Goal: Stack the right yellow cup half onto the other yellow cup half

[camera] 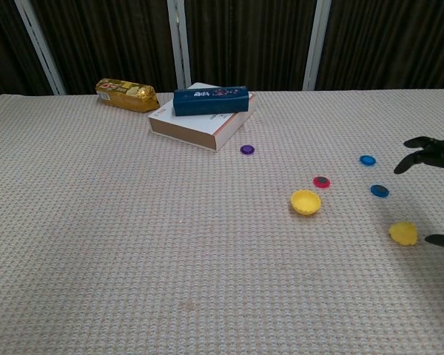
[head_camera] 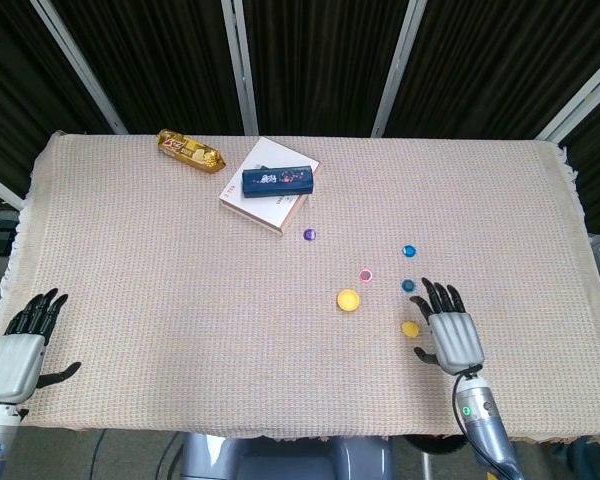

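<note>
I can't read any text here. The dark blue box [camera: 210, 100] lying on the white book [camera: 200, 124] carries pale lettering along its side, too small and blurred for me to make out. The gold snack packet [camera: 126, 94] has printing on its wrapper, likewise illegible from both cameras.

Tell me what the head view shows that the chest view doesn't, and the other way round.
Only the head view shows the left hand, open at the table's near left corner, and the whole right hand, open beside the right yellow cup half. It also shows the cloth's edges.

Only the chest view shows the side faces of the white box and the blue case lying on it; of the right hand it catches just dark fingertips at the frame edge.

Both show the two yellow cup halves, apart, the other one open side up.
</note>
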Tool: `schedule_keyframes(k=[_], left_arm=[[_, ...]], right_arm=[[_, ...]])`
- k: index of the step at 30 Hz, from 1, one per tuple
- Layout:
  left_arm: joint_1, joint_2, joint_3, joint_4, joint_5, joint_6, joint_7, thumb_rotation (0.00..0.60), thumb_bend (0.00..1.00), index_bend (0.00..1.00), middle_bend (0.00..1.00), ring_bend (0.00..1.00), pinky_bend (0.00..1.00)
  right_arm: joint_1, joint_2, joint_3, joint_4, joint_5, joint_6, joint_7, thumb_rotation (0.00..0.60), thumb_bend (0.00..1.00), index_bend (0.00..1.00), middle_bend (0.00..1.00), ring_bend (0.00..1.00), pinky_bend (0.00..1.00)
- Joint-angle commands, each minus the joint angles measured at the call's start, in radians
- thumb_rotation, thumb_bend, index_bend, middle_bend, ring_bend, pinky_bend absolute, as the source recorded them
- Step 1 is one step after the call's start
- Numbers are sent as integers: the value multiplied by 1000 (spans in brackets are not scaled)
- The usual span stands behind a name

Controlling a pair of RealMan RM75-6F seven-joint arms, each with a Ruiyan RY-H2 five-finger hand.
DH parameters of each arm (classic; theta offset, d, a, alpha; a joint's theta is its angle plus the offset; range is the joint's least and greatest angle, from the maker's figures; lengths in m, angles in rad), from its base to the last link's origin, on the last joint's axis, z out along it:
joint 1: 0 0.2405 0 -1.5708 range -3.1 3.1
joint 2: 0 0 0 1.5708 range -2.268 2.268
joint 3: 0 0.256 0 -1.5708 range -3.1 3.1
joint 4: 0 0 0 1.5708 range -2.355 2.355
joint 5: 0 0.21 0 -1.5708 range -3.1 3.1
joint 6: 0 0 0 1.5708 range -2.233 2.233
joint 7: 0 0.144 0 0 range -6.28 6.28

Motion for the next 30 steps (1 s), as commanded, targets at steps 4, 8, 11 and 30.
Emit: schedule_keyframes(k=[4,8,11,30], left_arm=[[-2,-1,-1,1,2,0,-4,600,0,0,0,0,163],[-3,-1,0,1,4,-1,-5,600,0,0,0,0,163],[-3,0,2,0,5,-2,-8,600,0,0,0,0,162],[-3,3,3,-8,4,-3,-5,600,0,0,0,0,163]], right_arm=[[36,-75,16,48,48,-25,-21,600,160,283,0,0,0],[54,-114,15,83,66,-39,-31,600,172,313,0,0,0],[60,-129,11,104,73,-43,-32,600,181,335,0,0,0],[77,-149,0,171,106,-58,-10,600,196,438,0,0,0]])
